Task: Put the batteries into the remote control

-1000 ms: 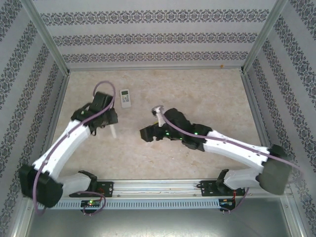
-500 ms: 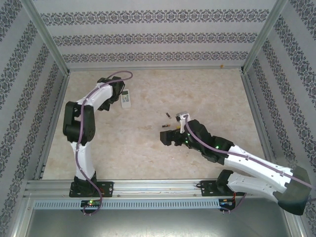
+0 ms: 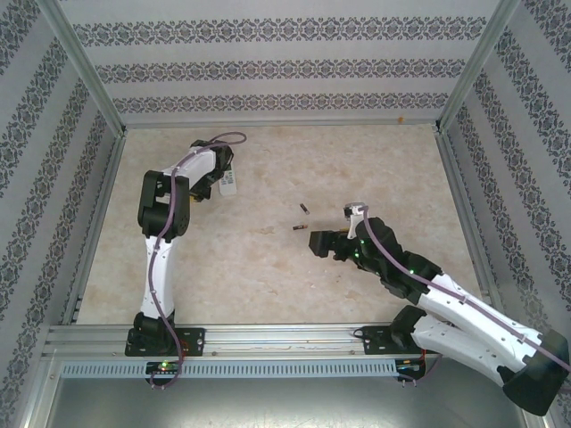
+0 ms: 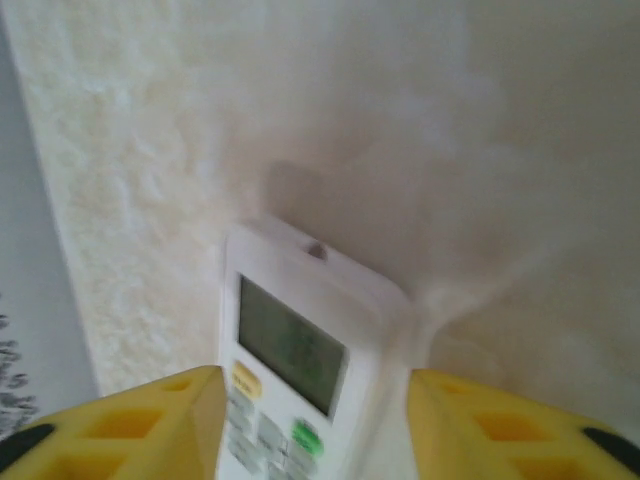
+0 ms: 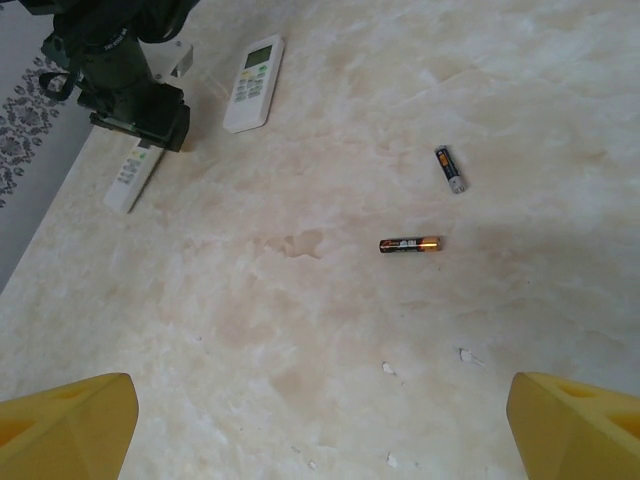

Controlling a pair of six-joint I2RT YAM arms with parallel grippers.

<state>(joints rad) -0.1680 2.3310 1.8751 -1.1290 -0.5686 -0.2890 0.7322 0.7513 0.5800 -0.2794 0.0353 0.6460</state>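
Since half a second ago the left arm has folded tighter and brought the left gripper (image 3: 219,178) down at the remote control (image 3: 229,184). The right gripper (image 3: 316,242) has drawn back toward its own side, leaving the nearer battery (image 3: 297,228) lying free just off its tips, where before the tips almost touched it. Both batteries lie where they did. In the left wrist view the left gripper (image 4: 315,425) stands with its jaws apart. The yellow fingers (image 4: 130,420) straddle the buttons of the remote control (image 4: 300,340), which lies flat on the table (image 4: 480,130) and runs ahead of the claw toward the grey wall on its left. Whether the pads touch its sides I cannot tell. The right gripper (image 5: 320,420) is spread wide over bare table. The nearer battery (image 5: 409,244) lies crosswise ahead of it, slightly right of centre, and the farther battery (image 5: 450,169) is beyond that, angled, the two apart. Far ahead and left of this claw lies the remote control (image 5: 253,83). Further left is a narrow white slab (image 5: 130,180), its far end covered by the left arm's dark wrist.
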